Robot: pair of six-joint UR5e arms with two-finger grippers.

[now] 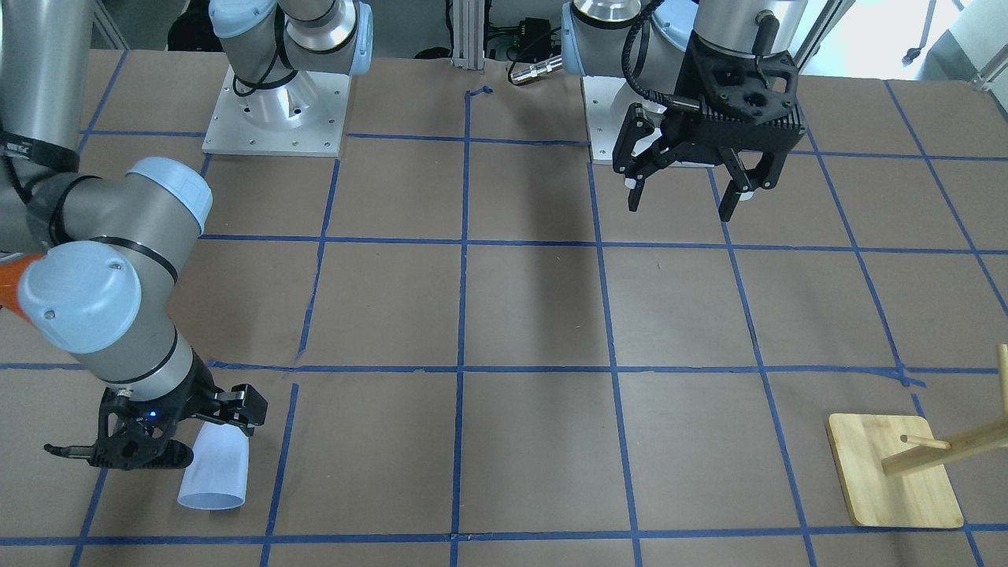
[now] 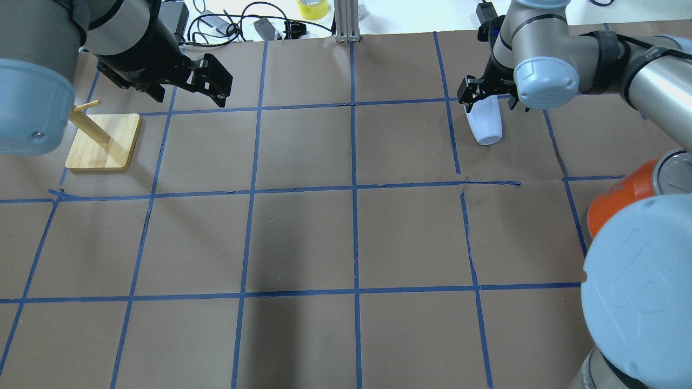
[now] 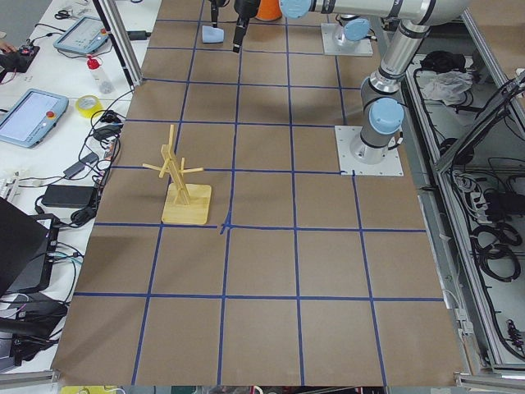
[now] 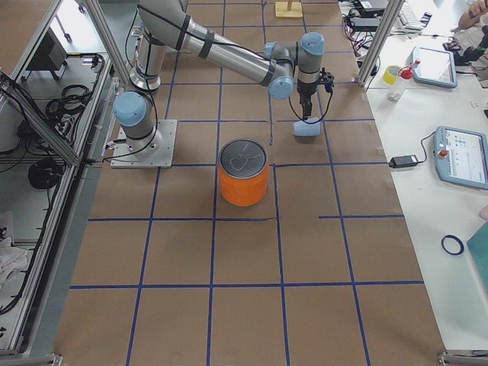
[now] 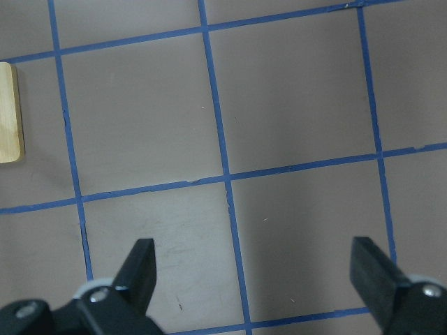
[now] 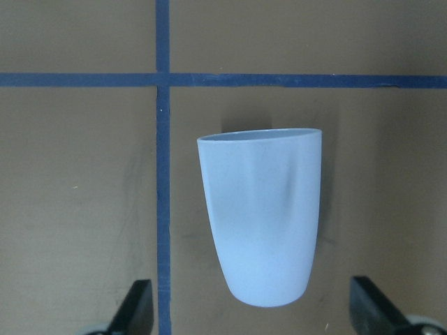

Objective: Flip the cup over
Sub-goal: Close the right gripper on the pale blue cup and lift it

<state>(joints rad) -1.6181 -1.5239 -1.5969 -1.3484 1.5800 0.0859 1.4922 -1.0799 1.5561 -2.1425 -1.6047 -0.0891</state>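
Right wrist-mounted — cup [image 6: 262,216] sideways, right gripper [image 6: 253,311] spread, rim hidden overhead

Overhead and front cameras face across the table [image 2: 303,237], side cameras look along it, all sharing the cup [image 2: 486,127].

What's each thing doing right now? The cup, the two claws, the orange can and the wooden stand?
Cup: lying on its side.
Right gripper: open, one finger on each side of the cup's base, not touching it.
Left gripper: open, holding nothing, up in the air.
Can: standing upright, lid closed.
Stand: upright, nothing on its pegs.
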